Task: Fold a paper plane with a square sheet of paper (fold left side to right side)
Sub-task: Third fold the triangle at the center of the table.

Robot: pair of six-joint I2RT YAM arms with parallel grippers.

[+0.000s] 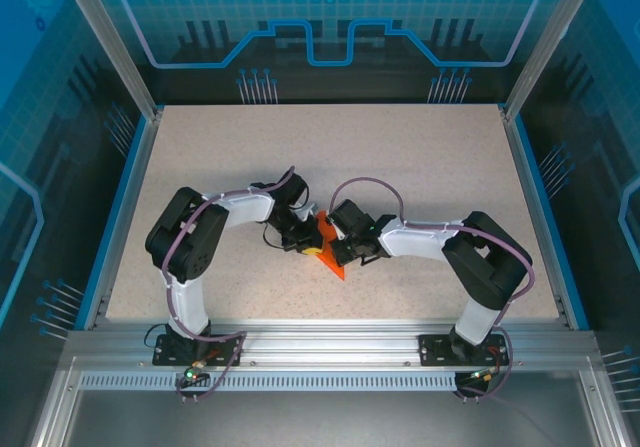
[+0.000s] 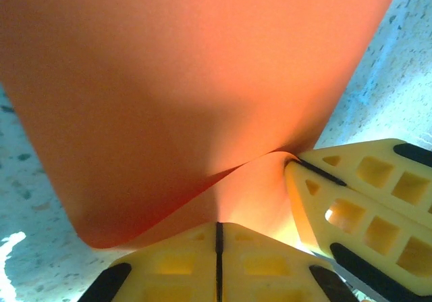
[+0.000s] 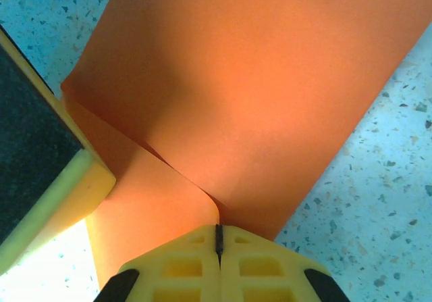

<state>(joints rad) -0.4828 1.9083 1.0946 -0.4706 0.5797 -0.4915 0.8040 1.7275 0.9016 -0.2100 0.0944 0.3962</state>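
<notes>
While both hands meet over the middle of the bench [image 1: 430, 177], a touch toward its near edge, the square sheet of paper [image 1: 330, 257] sits there between them, partly lifted and bowed. The left hand [image 1: 303, 239] is nearly closed on the orange paper, its pads [image 2: 175, 265] not yet pressed together on one layer that curls up and over. The right hand [image 1: 347, 245] is closed firmly on the sheet, close beside it. To my eye the fold is half made. Doing it well means one hand pins its grip low to the bench while the other carries its edge across. Only once the edges match should the crease be pressed flat.
</notes>
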